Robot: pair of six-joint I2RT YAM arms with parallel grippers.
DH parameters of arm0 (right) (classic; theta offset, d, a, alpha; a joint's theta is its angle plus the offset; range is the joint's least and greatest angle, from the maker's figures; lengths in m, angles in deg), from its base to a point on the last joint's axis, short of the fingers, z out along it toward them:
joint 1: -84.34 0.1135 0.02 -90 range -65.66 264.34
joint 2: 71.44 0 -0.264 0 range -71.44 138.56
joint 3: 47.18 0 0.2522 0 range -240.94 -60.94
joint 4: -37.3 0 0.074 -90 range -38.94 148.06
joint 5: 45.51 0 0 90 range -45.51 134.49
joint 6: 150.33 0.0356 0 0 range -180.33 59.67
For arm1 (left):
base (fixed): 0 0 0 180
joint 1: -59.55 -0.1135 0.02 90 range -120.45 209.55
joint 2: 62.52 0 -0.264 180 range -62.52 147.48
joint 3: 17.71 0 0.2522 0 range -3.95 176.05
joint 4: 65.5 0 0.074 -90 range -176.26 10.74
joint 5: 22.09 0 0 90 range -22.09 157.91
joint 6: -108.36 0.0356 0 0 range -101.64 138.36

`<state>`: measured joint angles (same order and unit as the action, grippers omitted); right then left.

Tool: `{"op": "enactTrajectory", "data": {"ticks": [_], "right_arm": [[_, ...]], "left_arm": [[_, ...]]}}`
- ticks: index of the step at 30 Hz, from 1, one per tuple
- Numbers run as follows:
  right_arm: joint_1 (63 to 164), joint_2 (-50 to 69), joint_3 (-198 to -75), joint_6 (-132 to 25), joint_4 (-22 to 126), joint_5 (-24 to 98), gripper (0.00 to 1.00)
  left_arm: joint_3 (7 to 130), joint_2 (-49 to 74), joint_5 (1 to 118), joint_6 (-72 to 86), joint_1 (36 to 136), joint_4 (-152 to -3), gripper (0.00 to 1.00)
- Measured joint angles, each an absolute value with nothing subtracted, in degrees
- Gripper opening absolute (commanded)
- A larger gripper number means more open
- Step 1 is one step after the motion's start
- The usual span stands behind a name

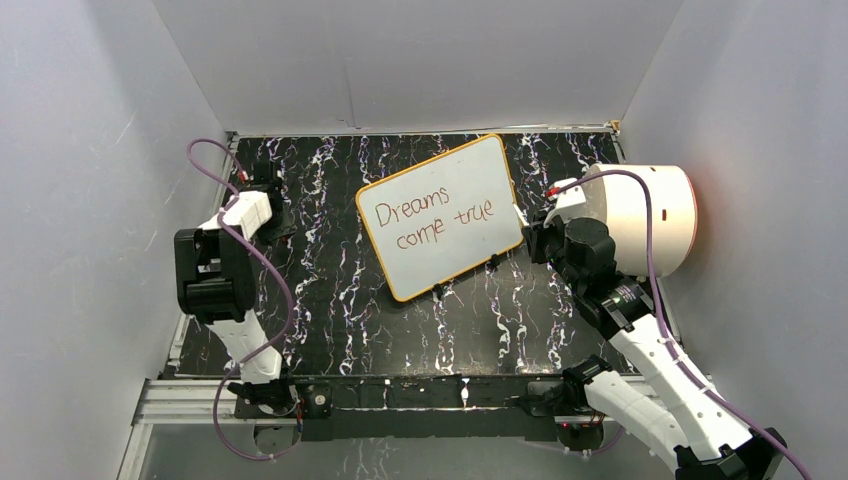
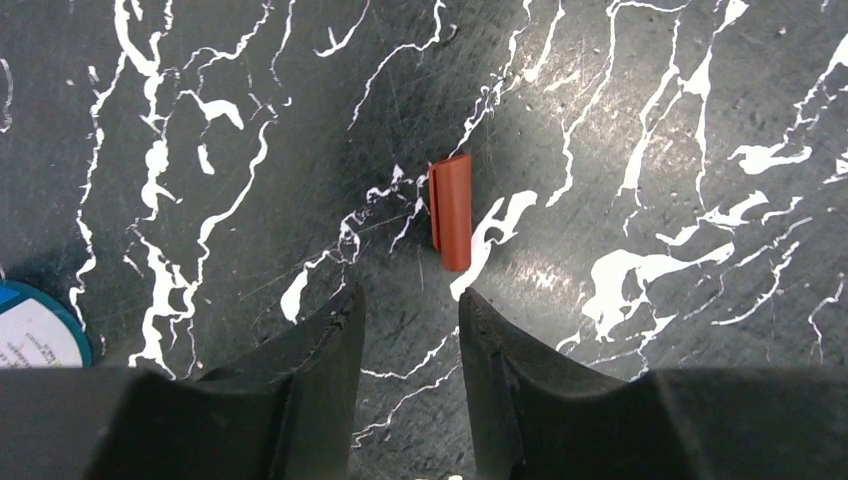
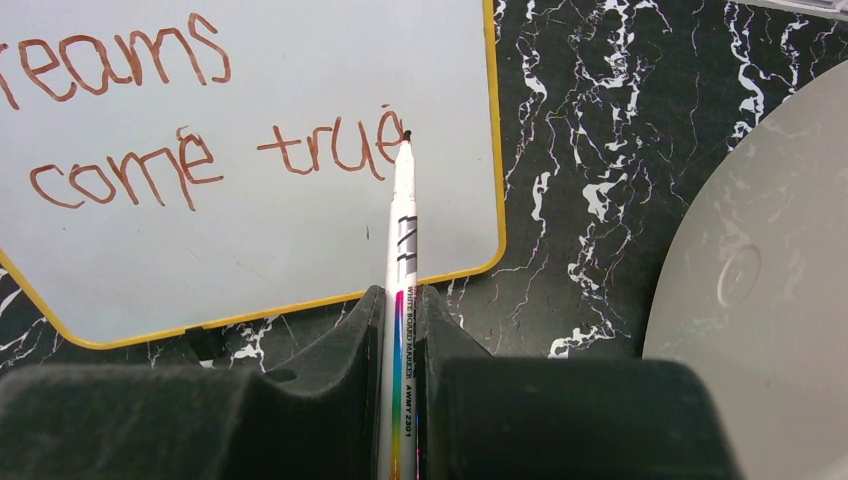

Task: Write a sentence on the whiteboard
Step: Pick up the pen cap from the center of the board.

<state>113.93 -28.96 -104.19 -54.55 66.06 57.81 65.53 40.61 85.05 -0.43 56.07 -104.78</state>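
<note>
Gripping the marker [image 3: 403, 230] low on its barrel, the right jaws were closed hard against it on both sides. We saw its dark tip pointing away from them, held up above the board near its right edge, clear of the final "e". Past the tip lay the whiteboard [image 3: 300, 250], resting on the tabletop [image 1: 330, 300] and turned at an angle. Its orange-yellow rim passed just ahead of the right jaws, so the board spread out ahead of them and to their left. In red-brown letters it read "Dreams come true" on two lines, which we took for a whole sentence. We judged the writing done or all but done, with at most a full stop and perhaps capping the marker left to do. The big white cylinder [image 1: 655, 218] stood just beside the right arm, off the board's right edge. The left jaws, well apart from the board at the far left of the tabletop, stood partly open and held nothing. A small red cap [image 2: 452, 212] lay on the tabletop just ahead of their gap, apart from both tips, and a round blue-rimmed thing [image 2: 35, 325] showed at the edge of that view.
</note>
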Motion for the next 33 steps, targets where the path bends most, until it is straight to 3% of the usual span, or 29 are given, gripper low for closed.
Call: {"op": "enactTrajectory", "data": {"ticks": [16,30,33], "right_arm": [[113.9,-28.1,-104.2,-54.6,66.0,57.8,0.00],[113.9,-27.1,-104.2,-54.6,66.0,57.9,0.00],[113.9,-27.1,-104.2,-54.6,66.0,57.9,0.00]], "left_arm": [[69.2,46.9,82.7,-0.3,54.8,-103.9,0.21],[69.4,48.0,76.6,-0.8,50.9,-100.0,0.24],[69.8,48.4,75.4,-0.7,50.2,-99.6,0.19]]}}
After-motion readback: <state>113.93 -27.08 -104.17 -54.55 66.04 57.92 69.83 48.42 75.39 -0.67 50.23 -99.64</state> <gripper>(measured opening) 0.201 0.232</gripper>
